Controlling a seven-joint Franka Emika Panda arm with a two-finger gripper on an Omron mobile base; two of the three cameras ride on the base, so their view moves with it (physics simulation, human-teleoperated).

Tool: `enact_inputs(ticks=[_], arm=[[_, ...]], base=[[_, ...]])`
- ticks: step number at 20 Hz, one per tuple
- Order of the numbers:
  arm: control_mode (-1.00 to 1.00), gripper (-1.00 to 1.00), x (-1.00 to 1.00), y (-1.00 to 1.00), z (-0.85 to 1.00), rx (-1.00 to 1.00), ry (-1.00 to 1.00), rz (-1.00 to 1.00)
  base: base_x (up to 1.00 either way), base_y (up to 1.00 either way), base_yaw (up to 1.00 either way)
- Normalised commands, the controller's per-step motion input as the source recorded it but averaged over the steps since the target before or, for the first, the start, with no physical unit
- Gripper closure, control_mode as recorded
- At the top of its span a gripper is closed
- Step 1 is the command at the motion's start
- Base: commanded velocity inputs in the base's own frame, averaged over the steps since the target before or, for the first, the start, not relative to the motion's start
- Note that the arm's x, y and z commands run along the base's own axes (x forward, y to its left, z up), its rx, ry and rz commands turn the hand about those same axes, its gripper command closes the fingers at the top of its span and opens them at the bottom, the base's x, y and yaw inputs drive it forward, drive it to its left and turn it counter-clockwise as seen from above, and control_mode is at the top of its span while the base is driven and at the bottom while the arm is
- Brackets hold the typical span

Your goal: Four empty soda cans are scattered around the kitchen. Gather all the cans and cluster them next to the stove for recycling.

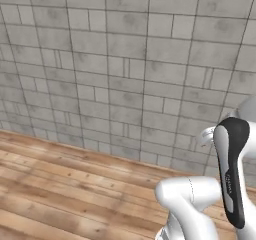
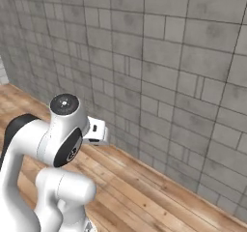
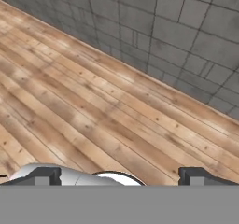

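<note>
The soda cans and the stove are out of view. In the hand view my gripper [image 3: 119, 176] is open, its two dark fingertips [image 3: 44, 175] standing wide apart with nothing between them, over bare wooden floor. The white arm [image 1: 220, 184] is folded up close to the base in the left base view, and its arm [image 2: 53, 144] rises at the lower left in the right base view.
A grey stone-brick wall [image 1: 125, 59] stands ahead, meeting a wooden plank floor [image 1: 60, 184] that runs along its foot. The same wall [image 2: 169, 71] and floor [image 2: 159, 197] fill the right base view. The floor [image 3: 93, 106] lies below the hand.
</note>
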Motion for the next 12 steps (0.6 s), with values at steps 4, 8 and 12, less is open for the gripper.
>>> enact_inputs(ticks=[4, 8, 12], arm=[[1.0, -1.0, 0.0, 0.0, 0.0, 0.0, 0.0, 0.0], [1.0, -1.0, 0.0, 0.0, 0.0, 0.0, 0.0, 0.0], [1.0, -1.0, 0.0, 0.0, 0.0, 0.0, 0.0, 0.0]], base=[[0.61, 0.62, 0.25], [0.65, 0.41, 0.25], [0.69, 0.14, 0.28]])
